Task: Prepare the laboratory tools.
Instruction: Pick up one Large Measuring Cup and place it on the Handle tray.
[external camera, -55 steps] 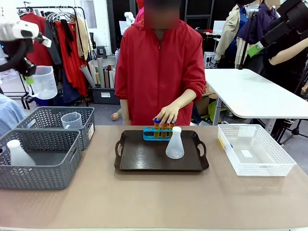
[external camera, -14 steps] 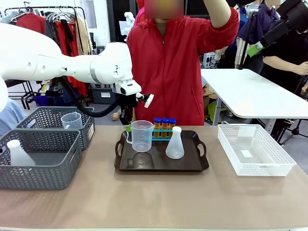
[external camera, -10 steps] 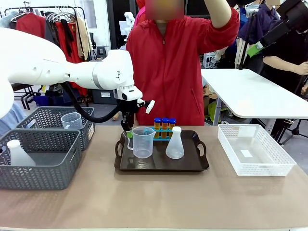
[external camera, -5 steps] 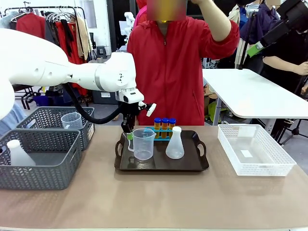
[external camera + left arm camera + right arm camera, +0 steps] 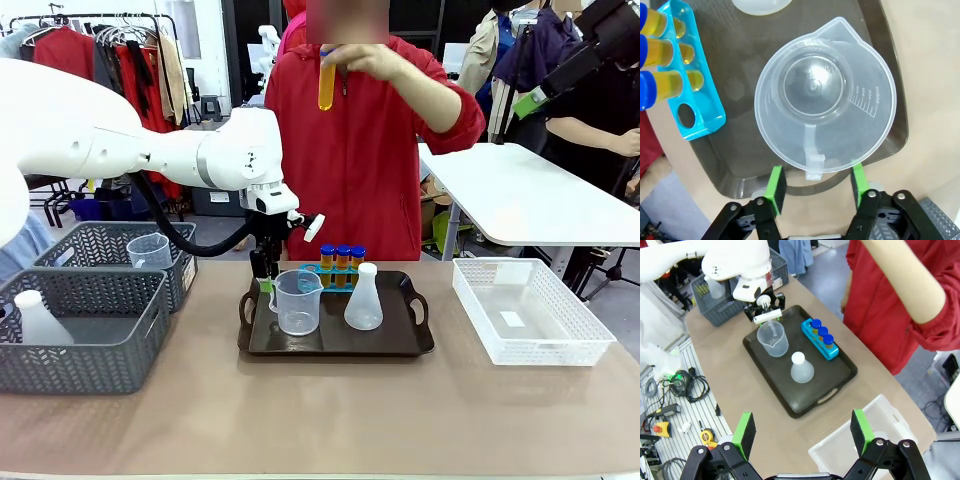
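Front view: the measuring beaker (image 5: 297, 301) is seen standing upright on the dark tray (image 5: 390, 345), at the tray's left end, beside the conical flask (image 5: 363, 298). Behind them, along the tray's far edge, the blue tube rack (image 5: 325, 277) carries three capped tubes (image 5: 342, 257). The left gripper (image 5: 266, 283) is placed at the beaker's handle side. Another orange tube (image 5: 326, 82) is held up by the person's hand (image 5: 368, 62).

Left wrist view: the beaker's handle (image 5: 813, 152) lies between the green pads (image 5: 775, 184), which stand apart on either side of it with gaps visible; the left gripper (image 5: 814, 189) is judged released. The beaker looks light, thin-walled, smooth and likely slippery; the handle or rim is best taken.

Right wrist view: the right gripper (image 5: 802, 432) is spread wide, holding nothing, high above the worktop (image 5: 740, 360).
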`<state>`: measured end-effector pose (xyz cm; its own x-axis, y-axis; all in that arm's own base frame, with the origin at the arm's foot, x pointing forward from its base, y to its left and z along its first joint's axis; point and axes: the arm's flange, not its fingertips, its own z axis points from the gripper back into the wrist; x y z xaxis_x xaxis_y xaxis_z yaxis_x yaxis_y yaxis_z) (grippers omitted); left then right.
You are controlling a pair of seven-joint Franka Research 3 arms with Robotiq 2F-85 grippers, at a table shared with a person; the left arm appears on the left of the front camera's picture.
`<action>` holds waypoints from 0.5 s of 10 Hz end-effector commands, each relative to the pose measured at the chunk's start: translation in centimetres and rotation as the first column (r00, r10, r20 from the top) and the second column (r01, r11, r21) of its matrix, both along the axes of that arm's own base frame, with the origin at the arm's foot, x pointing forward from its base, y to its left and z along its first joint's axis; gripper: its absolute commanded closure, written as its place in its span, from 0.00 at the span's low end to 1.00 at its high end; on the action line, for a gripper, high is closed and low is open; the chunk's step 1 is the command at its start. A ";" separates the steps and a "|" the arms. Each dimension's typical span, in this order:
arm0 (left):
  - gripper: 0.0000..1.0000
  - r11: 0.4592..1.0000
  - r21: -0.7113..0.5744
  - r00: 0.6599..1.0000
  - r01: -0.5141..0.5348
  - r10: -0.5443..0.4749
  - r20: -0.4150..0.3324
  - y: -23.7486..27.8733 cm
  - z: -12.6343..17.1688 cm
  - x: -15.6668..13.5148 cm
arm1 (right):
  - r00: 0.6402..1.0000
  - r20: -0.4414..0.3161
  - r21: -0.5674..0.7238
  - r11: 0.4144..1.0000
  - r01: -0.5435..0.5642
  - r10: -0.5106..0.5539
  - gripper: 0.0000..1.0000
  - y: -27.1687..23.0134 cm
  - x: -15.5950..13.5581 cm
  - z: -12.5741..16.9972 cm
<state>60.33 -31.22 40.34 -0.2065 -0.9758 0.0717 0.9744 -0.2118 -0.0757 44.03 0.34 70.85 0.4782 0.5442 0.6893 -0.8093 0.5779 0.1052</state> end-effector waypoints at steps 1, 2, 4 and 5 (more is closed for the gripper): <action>0.00 1.000 -0.009 1.000 0.014 -0.014 0.013 0.7 0.5 -1.4 | 1.000 0.007 0.011 1.000 -0.007 0.007 0.00 0.1 0.0 0.2; 0.00 1.000 -0.018 1.000 0.011 -0.011 0.025 1.3 0.7 -0.6 | 1.000 0.007 0.011 1.000 -0.007 0.007 0.00 0.1 0.0 0.2; 0.00 0.999 -0.043 1.000 -0.006 0.007 0.025 1.7 1.8 -1.0 | 1.000 0.007 0.011 1.000 -0.007 0.007 0.00 0.1 0.0 0.2; 0.00 0.998 -0.055 0.999 -0.010 0.012 0.034 2.1 2.4 -1.1 | 1.000 0.007 0.011 1.000 -0.007 0.007 0.00 0.1 0.0 0.2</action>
<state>60.35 -30.24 42.60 -0.1874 -0.9785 0.0859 0.9803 -0.1919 -0.0474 44.03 0.34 70.85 0.4782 0.5442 0.6893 -0.8093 0.5779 0.1052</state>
